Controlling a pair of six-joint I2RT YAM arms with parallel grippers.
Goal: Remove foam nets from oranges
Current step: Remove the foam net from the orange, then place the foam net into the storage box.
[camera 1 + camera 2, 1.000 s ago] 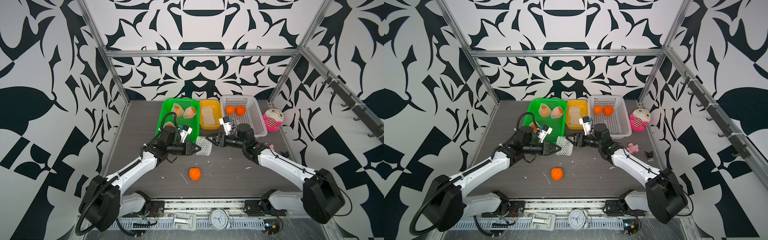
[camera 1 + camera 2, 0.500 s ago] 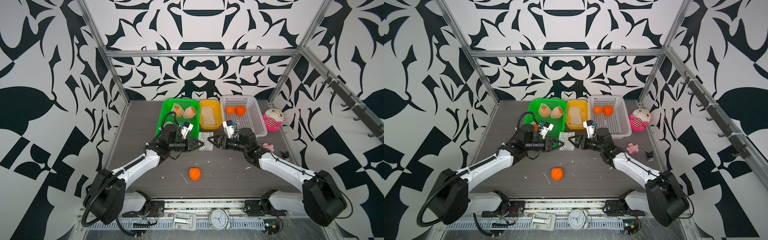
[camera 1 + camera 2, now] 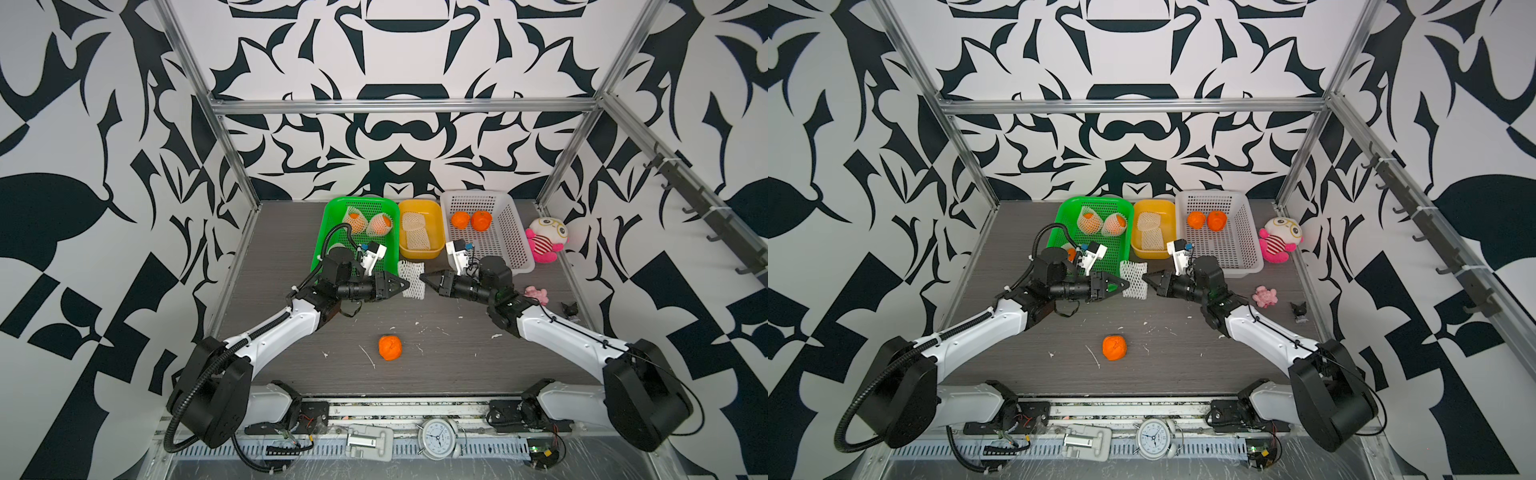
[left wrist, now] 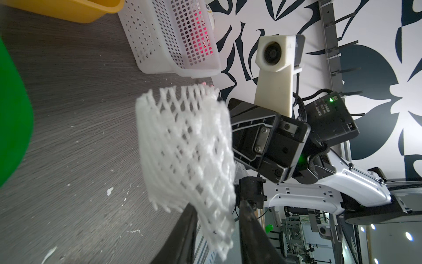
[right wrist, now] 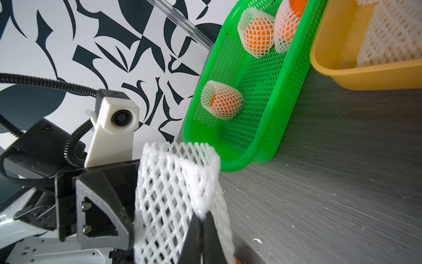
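The net (image 3: 411, 279) hangs clear of the table between the two grippers, empty of fruit. The right gripper (image 5: 202, 217) is pressed together on one edge, pinching the mesh. The left gripper (image 4: 215, 206) has its jaws parted, with the opposite edge lying loosely between them and not visibly squeezed. The net looks feather-light, soft and springy. From a single pinch it will likely flop and swing, and its open diamonds could snag on a fingertip, so a firm bite well in from the rim seems safest. The bare orange (image 3: 390, 347) lies on the table behind both grippers, toward the arm bases. The tub (image 3: 419, 251) of shed nets sits just beyond the grippers' tips.
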